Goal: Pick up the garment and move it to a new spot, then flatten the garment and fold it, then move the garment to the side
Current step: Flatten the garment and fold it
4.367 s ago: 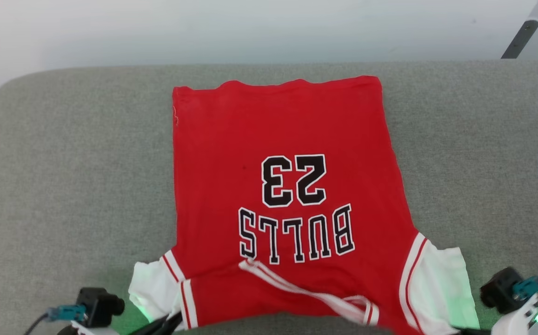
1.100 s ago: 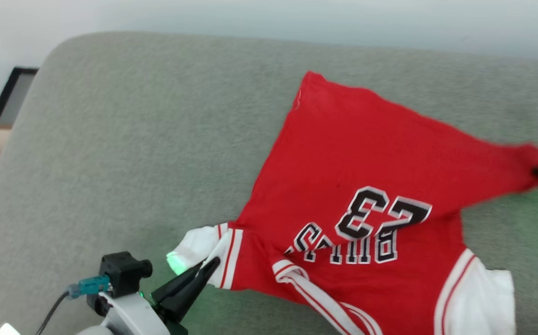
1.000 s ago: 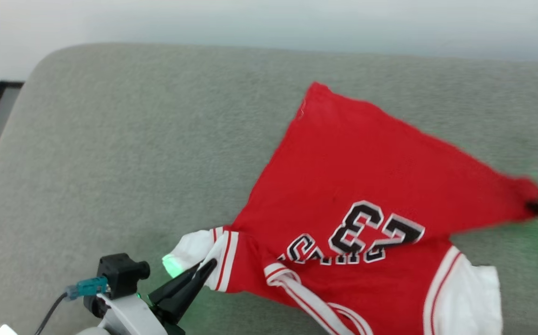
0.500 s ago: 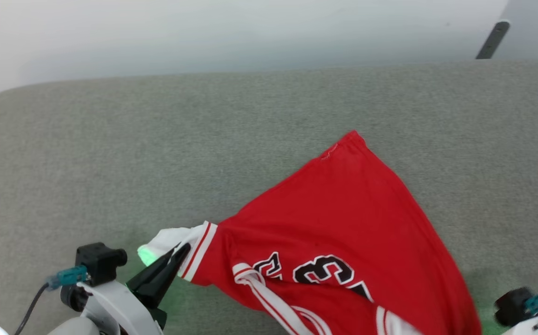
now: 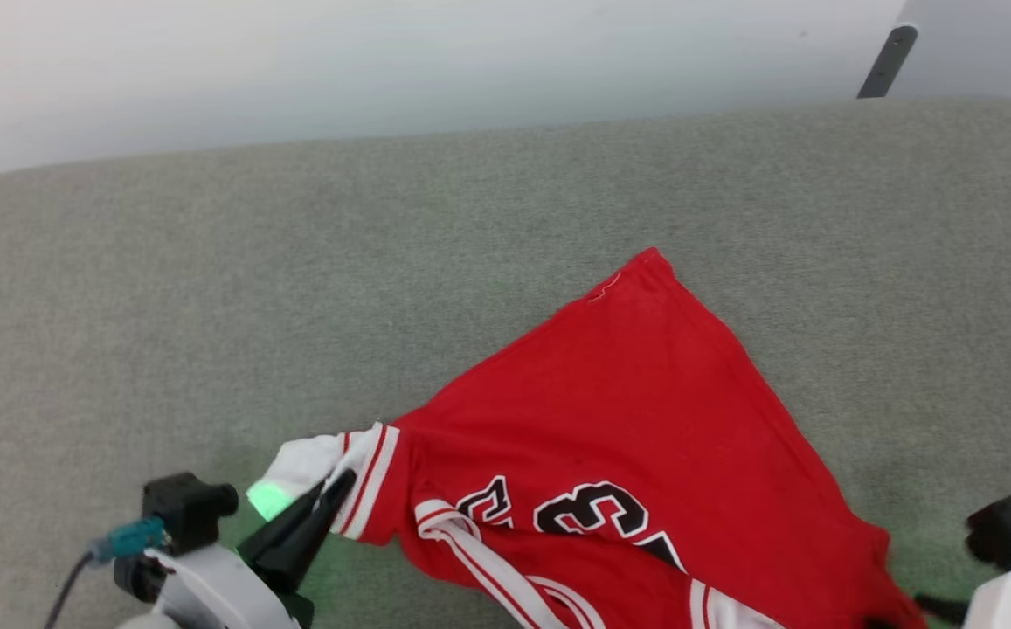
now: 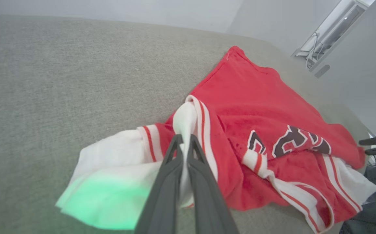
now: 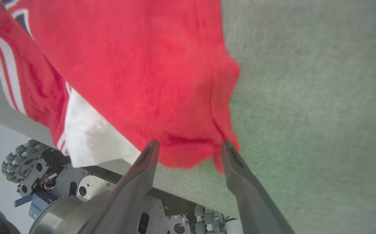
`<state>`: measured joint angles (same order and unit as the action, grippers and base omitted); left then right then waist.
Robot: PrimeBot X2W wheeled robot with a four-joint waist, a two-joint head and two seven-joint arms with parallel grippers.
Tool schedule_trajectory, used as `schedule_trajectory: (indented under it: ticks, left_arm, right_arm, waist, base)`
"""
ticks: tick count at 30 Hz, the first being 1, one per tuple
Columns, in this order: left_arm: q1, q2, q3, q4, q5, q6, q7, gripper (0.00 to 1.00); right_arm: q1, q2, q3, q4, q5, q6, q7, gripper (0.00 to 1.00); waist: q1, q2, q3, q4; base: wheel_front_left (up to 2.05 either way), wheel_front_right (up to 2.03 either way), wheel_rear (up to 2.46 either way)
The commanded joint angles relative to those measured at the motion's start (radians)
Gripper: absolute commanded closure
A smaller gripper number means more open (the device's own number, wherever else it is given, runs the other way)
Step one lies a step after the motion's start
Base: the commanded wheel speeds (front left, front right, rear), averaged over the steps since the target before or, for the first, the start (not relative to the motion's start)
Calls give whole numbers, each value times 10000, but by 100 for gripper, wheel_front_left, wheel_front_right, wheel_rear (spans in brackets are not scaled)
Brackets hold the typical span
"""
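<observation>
The garment [image 5: 627,411], a red jersey with white sleeves and black numerals, lies rumpled on the grey cushion [image 5: 208,306], its far hem corner pointing away from me. My left gripper [image 5: 341,482] is shut on the white sleeve and its striped trim, and the left wrist view shows the fold pinched between the fingers of the left gripper [image 6: 184,139]. My right gripper [image 7: 189,145] stands open at the cushion's near edge. A loose red hem corner of the garment [image 7: 149,74] lies between and just beyond its spread fingertips.
The grey cushion's near edge [image 7: 188,191] runs under my right gripper, with my wheeled base [image 7: 25,162] below it. A pale wall rises behind the cushion, and a dark slanted bar [image 5: 885,52] stands at the far right.
My right gripper brought the red hem corner back to the near edge, then opened and let it go. The left gripper kept its hold on the sleeve. The camera shifted too.
</observation>
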<state>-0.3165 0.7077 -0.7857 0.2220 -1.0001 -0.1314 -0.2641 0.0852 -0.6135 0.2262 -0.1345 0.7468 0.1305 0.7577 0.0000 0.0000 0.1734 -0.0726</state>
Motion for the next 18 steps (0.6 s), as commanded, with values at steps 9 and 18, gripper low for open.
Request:
schedule_trajectory:
  ticks: [9,18]
  left_arm:
    - [242,-799,337,-88,1071,53,1,100]
    - [-364,-1458,406,98,1549,7,1,100]
  right_arm:
    - [-1323,-175,-2366,-2235,28,4,995,0]
    - [-5380,636,-410,788,-1530,4,-116,0]
  waist:
    - [0,0,664,1233]
    - [0,0,1608,2066]
  base:
    - [0,0,0]
    - [0,0,0]
